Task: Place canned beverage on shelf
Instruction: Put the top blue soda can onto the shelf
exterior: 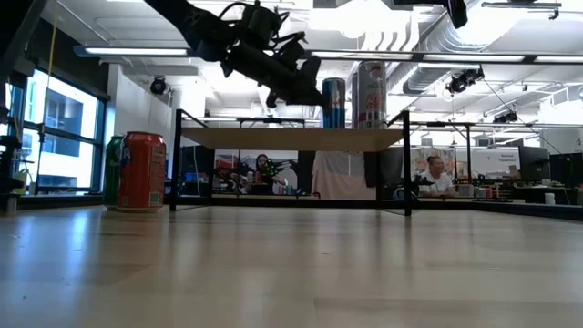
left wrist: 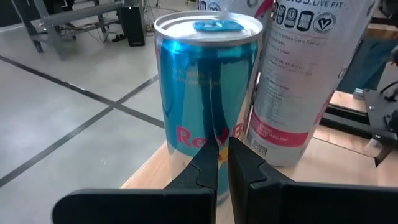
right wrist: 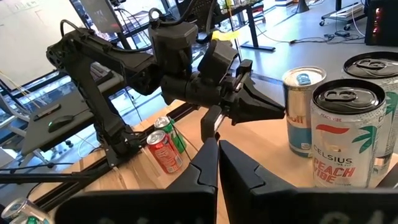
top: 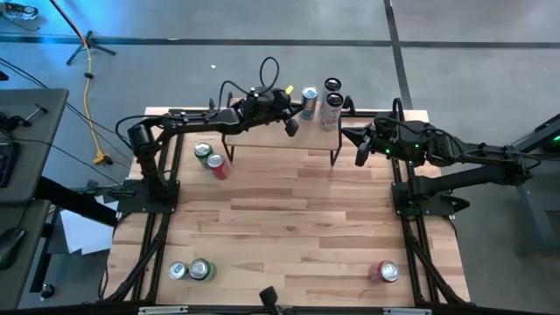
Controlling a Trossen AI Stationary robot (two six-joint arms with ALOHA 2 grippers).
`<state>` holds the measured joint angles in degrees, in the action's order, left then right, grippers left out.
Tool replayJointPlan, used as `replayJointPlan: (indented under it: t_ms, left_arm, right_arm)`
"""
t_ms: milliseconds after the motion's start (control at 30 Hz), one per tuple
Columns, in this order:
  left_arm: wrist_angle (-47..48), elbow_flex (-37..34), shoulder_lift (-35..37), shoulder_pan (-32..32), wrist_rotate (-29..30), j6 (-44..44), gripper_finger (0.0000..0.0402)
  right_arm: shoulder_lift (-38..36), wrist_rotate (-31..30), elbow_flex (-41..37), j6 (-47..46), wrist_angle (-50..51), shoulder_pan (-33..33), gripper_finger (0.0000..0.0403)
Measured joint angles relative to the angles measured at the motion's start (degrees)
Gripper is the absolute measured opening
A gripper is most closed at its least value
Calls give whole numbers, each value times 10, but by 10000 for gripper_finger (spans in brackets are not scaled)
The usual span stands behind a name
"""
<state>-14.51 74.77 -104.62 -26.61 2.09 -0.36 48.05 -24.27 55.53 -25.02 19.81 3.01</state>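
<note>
I see my left gripper (top: 291,125) over the shelf (top: 262,138), fingers nearly together and holding nothing, its tips just short of the blue Red Bull can (left wrist: 208,99). That can stands upright on the shelf's far right end, close to a taller white can (left wrist: 308,74); a Celsius can (right wrist: 345,134) stands beside them. My right gripper (top: 360,149) hovers off the shelf's right end, fingers narrow and empty. On the counter (top: 289,227), a red can (exterior: 144,170) and a green can (exterior: 113,171) stand left of the shelf.
</note>
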Motion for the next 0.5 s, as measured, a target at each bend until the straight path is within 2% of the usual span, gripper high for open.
replayJointPlan:
  t_ms: [500]
  left_arm:
    - [1,30,-20,0,-2,0,0]
  right_arm:
    - [0,0,0,4,5,0,0]
